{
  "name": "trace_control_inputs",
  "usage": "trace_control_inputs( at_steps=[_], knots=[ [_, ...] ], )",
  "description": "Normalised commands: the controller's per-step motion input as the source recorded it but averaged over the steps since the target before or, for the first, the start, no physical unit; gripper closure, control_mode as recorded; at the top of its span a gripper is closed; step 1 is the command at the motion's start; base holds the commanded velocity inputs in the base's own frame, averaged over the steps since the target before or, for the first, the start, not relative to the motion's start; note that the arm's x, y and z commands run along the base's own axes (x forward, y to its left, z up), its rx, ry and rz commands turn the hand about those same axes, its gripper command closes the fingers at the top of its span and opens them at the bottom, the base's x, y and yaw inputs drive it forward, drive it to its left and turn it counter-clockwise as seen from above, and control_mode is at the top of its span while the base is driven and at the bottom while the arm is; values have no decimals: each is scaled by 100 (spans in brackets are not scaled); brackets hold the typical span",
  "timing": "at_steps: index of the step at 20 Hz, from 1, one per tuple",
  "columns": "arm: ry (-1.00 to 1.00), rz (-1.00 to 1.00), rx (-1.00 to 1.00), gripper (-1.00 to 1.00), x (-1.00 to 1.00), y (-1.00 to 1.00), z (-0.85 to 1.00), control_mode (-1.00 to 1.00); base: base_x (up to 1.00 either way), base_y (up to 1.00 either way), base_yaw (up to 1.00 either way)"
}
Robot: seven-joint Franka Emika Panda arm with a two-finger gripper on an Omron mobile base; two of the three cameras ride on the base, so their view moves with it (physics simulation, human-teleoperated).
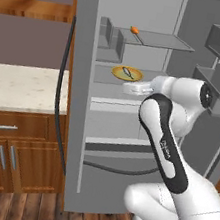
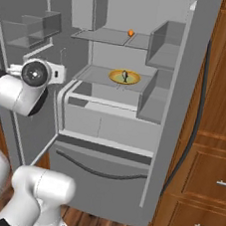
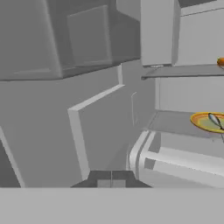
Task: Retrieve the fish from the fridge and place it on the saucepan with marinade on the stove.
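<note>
Open fridge (image 2: 187, 94): the fish (image 2: 124, 76) lies on a yellow plate (image 2: 114, 76) on the middle shelf, below a small orange item (image 2: 131, 33) (upper shelf). The gripper (image 3: 111, 183) fingertips sit clenched together, grasping nothing.

Home kitchen, open steel fridge (image 1: 75, 101), wooden cabinets (image 1: 9, 151), pale stone counter (image 1: 19, 87)

Fridge (image 2: 187, 94) doors open, middle shelf (image 2: 97, 75) reachable from front. Plate (image 2: 124, 77) with fish (image 2: 124, 76) sits mid-shelf; bare shelf at its 9 o'clock. Upper shelf (image 2: 109, 36) caps headroom at 12. Door bins (image 2: 165, 51) crowd 3 o'clock side.
</note>
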Motion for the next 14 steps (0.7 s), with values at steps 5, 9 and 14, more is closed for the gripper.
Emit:
trace_control_inputs(
  at_steps=[5, 9, 14],
  knots=[
    [26, -17, 0, 100, -43, -42, 10, -100, 0, 0, 0],
    [9, -14, -4, 100, -50, -32, -3, -100, 0, 0, 0],
    [4, -14, -4, 100, -45, 0, -25, -100, 0, 0, 0]
  ],
)
